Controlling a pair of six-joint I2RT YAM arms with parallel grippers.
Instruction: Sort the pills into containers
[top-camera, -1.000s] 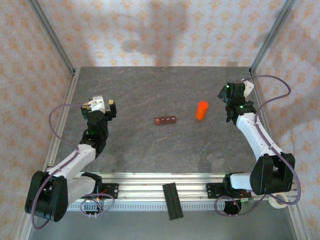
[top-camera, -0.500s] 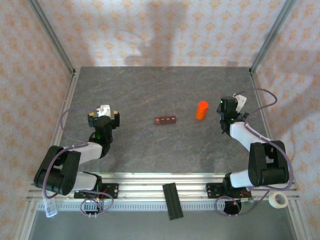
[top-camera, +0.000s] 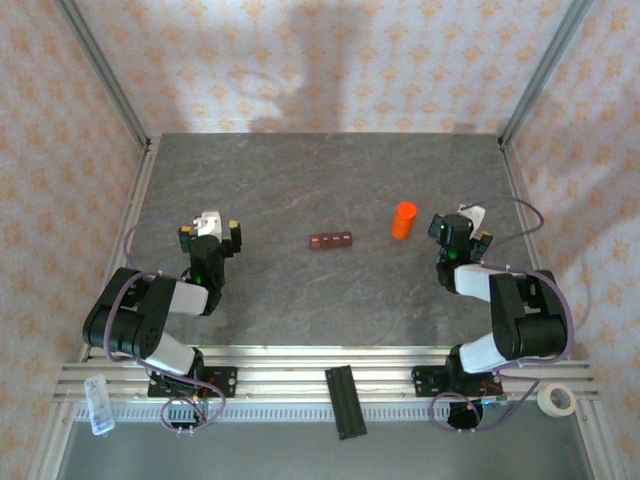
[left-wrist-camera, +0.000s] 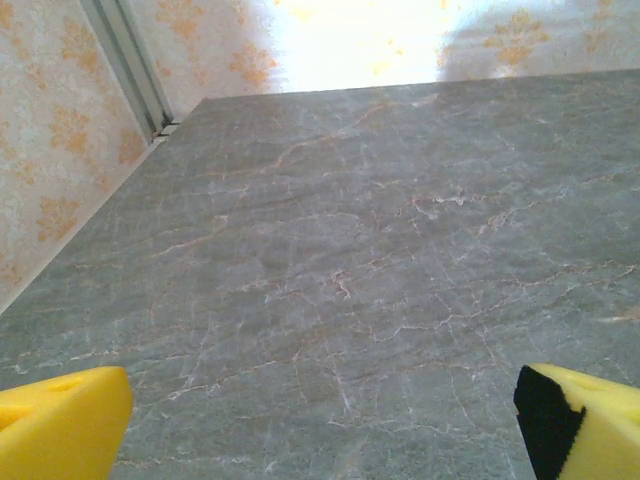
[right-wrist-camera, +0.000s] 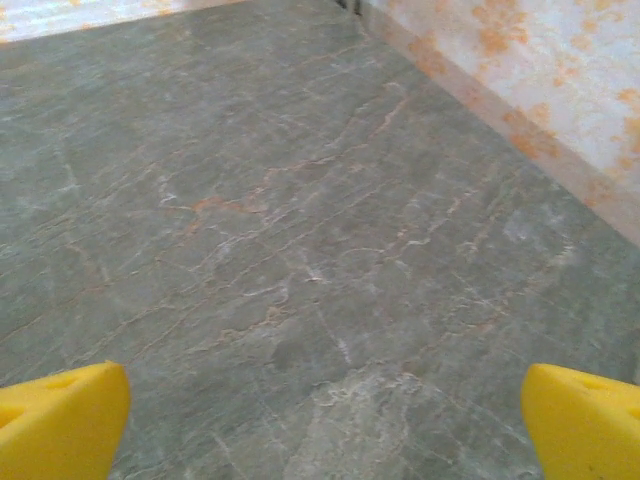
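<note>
Frankly, containers (top-camera: 331, 241) tiny; compt contents unclear.

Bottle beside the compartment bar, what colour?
The bottle is orange; clearest in the top external view.

On the table (top-camera: 300, 180) the containers (top-camera: 331, 241) lie at centre, row running left to right. The bottle (top-camera: 403, 221) stands to their right, slightly farther back (apart, not touching). The left gripper (top-camera: 210, 225) sits well left of the containers; the right gripper (top-camera: 460, 228) near the bottle's right
</note>
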